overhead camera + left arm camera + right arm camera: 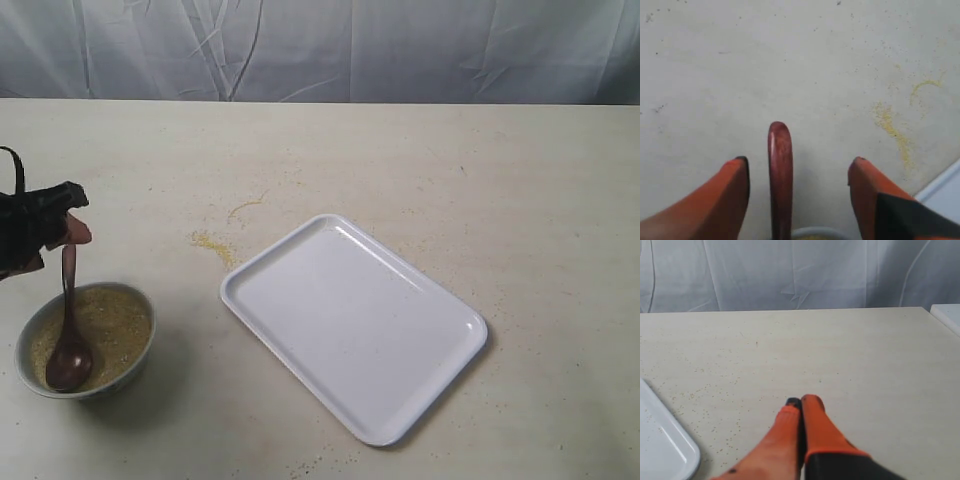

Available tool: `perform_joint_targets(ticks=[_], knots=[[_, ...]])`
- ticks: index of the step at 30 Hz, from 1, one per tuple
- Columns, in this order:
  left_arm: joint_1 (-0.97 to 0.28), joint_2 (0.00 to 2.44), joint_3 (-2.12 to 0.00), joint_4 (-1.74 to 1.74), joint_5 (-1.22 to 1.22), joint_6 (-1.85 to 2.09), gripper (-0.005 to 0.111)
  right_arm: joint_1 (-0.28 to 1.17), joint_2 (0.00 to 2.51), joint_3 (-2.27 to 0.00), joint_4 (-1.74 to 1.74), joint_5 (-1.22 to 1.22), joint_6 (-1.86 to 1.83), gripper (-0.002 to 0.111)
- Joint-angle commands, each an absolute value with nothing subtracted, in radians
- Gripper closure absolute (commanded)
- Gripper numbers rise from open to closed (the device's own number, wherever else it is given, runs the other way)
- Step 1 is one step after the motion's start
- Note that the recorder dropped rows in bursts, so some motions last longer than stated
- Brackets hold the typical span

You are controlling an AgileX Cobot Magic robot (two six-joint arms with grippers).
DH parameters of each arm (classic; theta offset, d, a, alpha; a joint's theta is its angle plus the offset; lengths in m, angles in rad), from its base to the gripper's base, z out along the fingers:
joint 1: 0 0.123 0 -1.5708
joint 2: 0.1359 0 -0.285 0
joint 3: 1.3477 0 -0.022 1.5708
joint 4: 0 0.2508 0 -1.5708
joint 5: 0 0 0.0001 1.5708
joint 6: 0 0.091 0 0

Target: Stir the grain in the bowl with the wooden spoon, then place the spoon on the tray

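Exterior view — grain (112, 318), wooden spoon (68, 352) in bowl (138, 362); left end effector (799, 161) parted, right end effector (801, 401) closed.

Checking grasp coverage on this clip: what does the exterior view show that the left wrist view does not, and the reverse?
Exterior only: the wooden spoon's head lying in the grain, the whole bowl and whole tray. Left wrist only: the left gripper's fingers spread, clear gaps either side of the spoon handle. Both: spoon handle, spilled grain on the table, a sliver of bowl rim, a tray corner.
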State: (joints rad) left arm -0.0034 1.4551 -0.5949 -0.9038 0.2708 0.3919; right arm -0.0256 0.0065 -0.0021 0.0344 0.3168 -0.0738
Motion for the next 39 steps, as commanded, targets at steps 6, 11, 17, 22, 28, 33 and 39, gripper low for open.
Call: perform_joint_targets(ticks=[6, 11, 17, 22, 28, 33, 39], knots=[[-0.004, 1.584, -0.599, -1.102, 0.225, 0.624, 0.049, -0.023, 0.0, 0.0, 0.034, 0.303, -0.075, 0.108], [-0.004, 1.597, -0.599, -1.225, 0.231, 0.79, 0.049, -0.023, 0.0, 0.0, 0.034, 0.305, -0.075, 0.108], [-0.004, 1.599, -0.599, -1.273, 0.234, 0.843, 0.065, -0.023, 0.0, 0.0, 0.034, 0.305, -0.075, 0.108], [-0.004, 1.599, -0.599, -1.295, 0.231, 0.843, 0.084, -0.023, 0.0, 0.0, 0.034, 0.305, -0.075, 0.108], [-0.004, 1.599, -0.599, -1.325, 0.237, 0.843, 0.091, -0.023, 0.0, 0.0, 0.034, 0.305, -0.075, 0.108], [-0.004, 1.599, -0.599, -1.361, 0.238, 0.843, 0.091, -0.023, 0.0, 0.0, 0.034, 0.305, -0.075, 0.108], [-0.002, 1.514, -0.599, -1.377, 0.247, 0.841, 0.091, -0.023, 0.0, 0.0, 0.034, 0.305, -0.075, 0.108]])
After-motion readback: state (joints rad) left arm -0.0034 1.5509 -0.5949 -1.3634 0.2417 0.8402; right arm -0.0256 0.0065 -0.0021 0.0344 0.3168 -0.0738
